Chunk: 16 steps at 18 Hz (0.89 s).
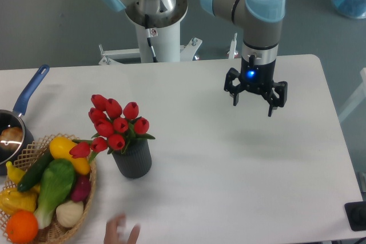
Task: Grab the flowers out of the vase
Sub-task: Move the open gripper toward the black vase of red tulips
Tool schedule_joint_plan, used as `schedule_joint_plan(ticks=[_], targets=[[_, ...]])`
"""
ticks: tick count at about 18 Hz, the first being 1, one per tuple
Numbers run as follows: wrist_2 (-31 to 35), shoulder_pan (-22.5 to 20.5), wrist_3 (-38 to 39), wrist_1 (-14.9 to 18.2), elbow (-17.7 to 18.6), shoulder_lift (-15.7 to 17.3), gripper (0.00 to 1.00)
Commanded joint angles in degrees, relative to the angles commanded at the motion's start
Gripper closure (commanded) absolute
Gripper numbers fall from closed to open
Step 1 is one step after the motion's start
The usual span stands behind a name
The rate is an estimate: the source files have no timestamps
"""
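Note:
The flowers (116, 123), a bunch of red tulip buds with green leaves, stand upright in the vase (133, 160), a small dark ribbed cylinder on the white table at the left of centre. My gripper (253, 107) hangs well to the right of them and farther back, above the table, pointing down. Its two fingers are spread apart with nothing between them.
A wicker basket (87, 198) of vegetables and fruit stands just left of the vase. A blue-handled pan (26, 98) lies at the far left edge. A blurred human hand (121, 232) shows at the bottom edge in front of the vase. The robot's base (154, 21) stands behind the table.

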<state>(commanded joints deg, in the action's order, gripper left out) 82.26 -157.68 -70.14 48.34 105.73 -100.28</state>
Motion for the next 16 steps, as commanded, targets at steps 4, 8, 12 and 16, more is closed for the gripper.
schedule_joint_plan(ticks=[4,8,12,16], targets=[[-0.6,0.2,0.3,0.0,0.1,-0.1,0.0],[-5.6,-0.3,0.6,0.4,1.9,0.2,0.0],[-10.8,0.5,0.4,0.3,5.2,2.9,0.0],[-23.5,1.3,0.7,0.3,5.9,4.0,0.0]])
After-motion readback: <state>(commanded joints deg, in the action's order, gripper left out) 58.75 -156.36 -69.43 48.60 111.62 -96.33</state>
